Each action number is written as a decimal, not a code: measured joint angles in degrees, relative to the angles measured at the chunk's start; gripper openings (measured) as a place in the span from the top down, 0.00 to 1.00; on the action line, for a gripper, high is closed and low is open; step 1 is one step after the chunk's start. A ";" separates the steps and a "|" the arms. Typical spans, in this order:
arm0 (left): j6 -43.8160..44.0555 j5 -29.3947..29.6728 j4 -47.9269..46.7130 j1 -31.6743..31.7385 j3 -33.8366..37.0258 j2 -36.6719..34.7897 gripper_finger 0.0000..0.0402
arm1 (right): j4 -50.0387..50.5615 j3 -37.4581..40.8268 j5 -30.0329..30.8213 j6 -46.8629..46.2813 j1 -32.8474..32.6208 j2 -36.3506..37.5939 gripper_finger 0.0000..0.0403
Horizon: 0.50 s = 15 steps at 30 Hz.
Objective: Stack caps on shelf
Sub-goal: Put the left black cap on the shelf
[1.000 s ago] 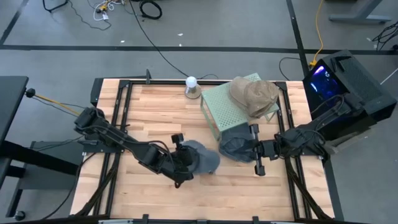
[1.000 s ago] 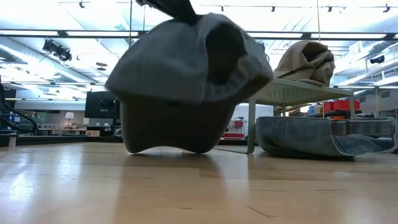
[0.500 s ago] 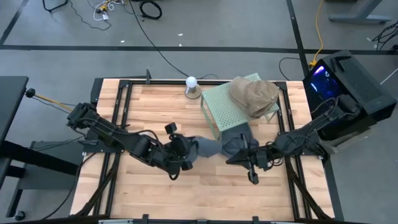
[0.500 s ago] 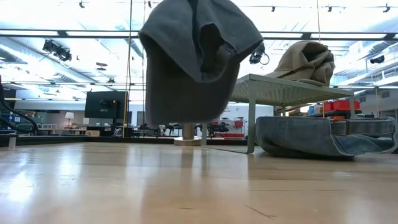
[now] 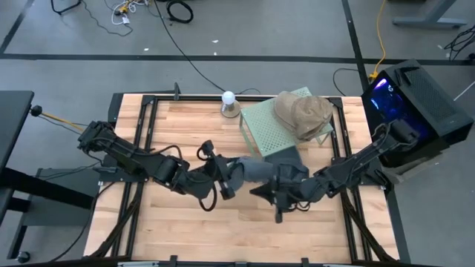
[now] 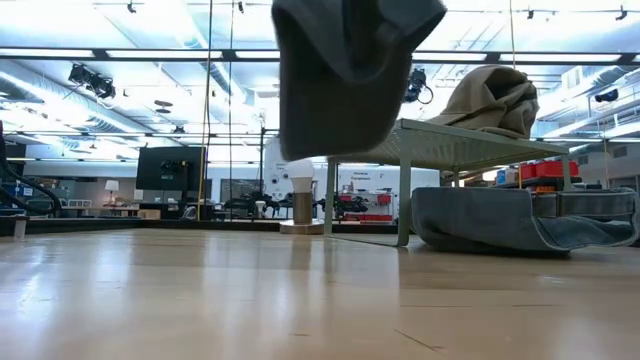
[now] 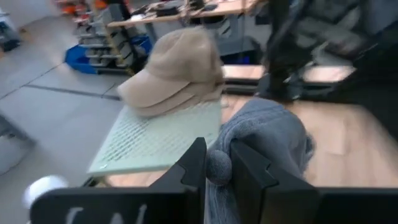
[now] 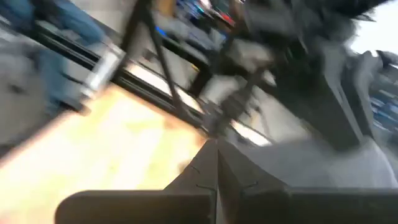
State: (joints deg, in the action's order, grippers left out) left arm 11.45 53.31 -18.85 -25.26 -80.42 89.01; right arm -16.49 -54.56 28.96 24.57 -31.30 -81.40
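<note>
My left gripper [image 5: 225,179] is shut on a grey cap [image 5: 254,170], which hangs high above the wood in the low view [image 6: 350,70]. My right gripper [image 5: 277,197] is shut, just on the near side of that cap. The pale green perforated shelf [image 5: 267,127] stands at the table's far right, with stacked tan caps [image 5: 303,113] lying on its top. In the left wrist view these caps [image 7: 180,71] sit on the shelf [image 7: 155,140] ahead. A blue-grey cap [image 6: 520,220] lies on the table beside the shelf's legs. My left gripper pinches a bunched fold of the grey cap's crown [image 7: 218,167] between its two fingers, coming level from the table's left. The cap is lifted clear of the table and hangs below and beyond the fingers, slack. My right gripper is beside the cap's near edge [image 5: 267,185]; I cannot tell whether it touches.
A white ball on a small stand [image 5: 229,99] is at the far edge, left of the shelf. A black box with blue light [image 5: 404,96] stands off the table's right. Bare wood [image 5: 178,222] lies on the near left.
My left gripper has risen and moved slightly toward the table's far side, lifting the grey cap from the wood until it hangs clear. My right arm has swung from beside the blue-grey cap toward the table's left and near side, up to the lifted cap.
</note>
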 joint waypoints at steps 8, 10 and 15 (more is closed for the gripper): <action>-0.16 -7.99 2.64 -0.56 0.00 0.00 0.87 | 0.21 -0.98 24.11 -4.07 3.93 -2.72 0.99; -0.16 -7.20 2.64 -0.95 0.00 0.00 0.86 | 0.23 -0.99 27.17 -5.04 4.88 -2.51 0.99; -0.27 -5.47 2.06 -1.37 0.00 0.00 0.87 | -1.78 -0.97 26.49 -4.21 4.69 -2.38 0.99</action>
State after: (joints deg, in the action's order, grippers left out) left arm 11.18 47.83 -16.78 -26.63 -80.42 89.01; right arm -18.28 -55.53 55.45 20.36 -26.62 -83.78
